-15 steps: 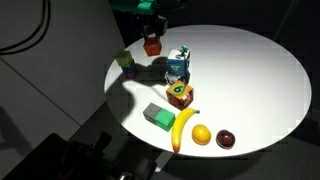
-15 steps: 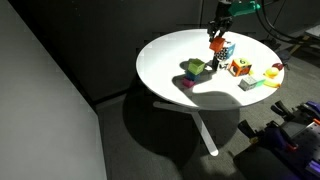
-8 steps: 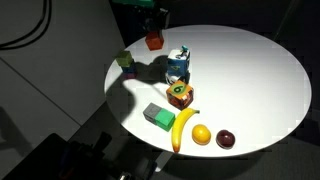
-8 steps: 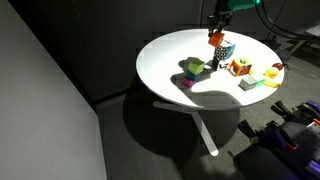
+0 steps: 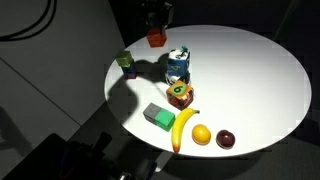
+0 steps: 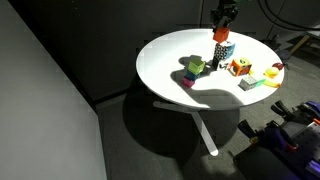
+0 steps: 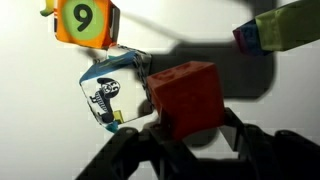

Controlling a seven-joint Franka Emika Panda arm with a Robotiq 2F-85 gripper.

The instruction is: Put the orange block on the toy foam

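Note:
My gripper is shut on the orange block and holds it in the air above the white round table. The block also shows in both exterior views. The toy foam, boxy, blue, white and dark, stands on the table just below and beside the block; in the wrist view it lies left of the block. It also shows in an exterior view.
An orange cube with a green numbered top sits next to the toy foam. A green-and-purple block, a green block, a banana, an orange fruit and a dark fruit lie on the table.
My gripper has lifted the orange block higher and moved it a little towards the toy foam.

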